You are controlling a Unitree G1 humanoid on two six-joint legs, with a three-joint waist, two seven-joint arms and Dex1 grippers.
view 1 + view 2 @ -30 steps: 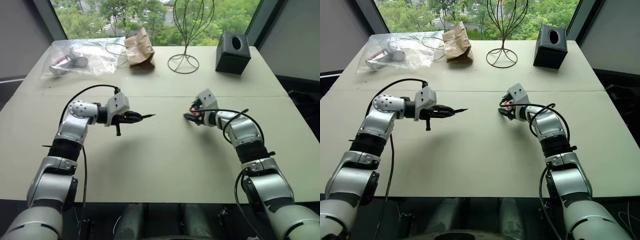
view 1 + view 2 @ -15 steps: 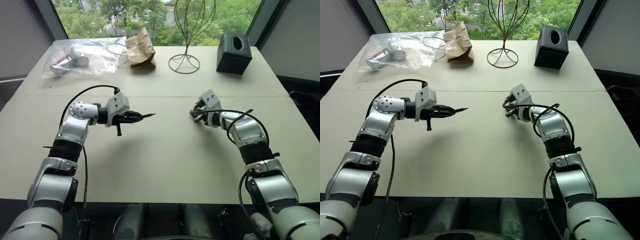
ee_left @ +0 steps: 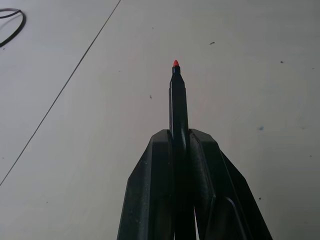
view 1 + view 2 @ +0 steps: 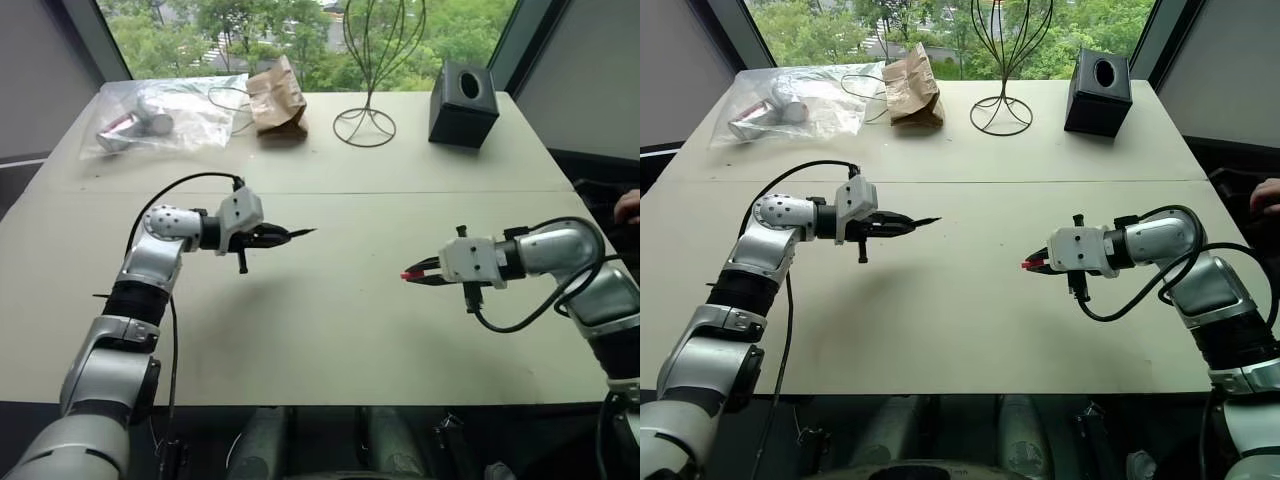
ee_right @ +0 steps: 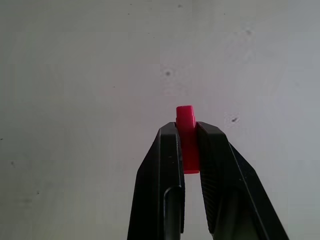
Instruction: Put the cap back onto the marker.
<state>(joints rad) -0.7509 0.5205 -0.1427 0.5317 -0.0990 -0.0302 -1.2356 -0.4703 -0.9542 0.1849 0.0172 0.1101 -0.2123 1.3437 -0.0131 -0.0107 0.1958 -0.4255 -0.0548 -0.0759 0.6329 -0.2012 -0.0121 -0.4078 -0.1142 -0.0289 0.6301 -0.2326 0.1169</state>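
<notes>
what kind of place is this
Probably an office or lab room set up for robot trials: a plain pale table stands by a big window looking onto trees, with odd props at its far edge, a black tissue box and a wire stand.

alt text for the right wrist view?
The right gripper is shut on the red cap, whose end pokes out past the black fingers. Behind it lies the pale, lightly speckled table.

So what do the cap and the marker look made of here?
The cap: likely plastic, judging by its uniform bright red, smooth matte look and moulded step near the end. The marker: probably plastic too, with a smooth black barrel of faint sheen and a red tip that may be felt.
</notes>
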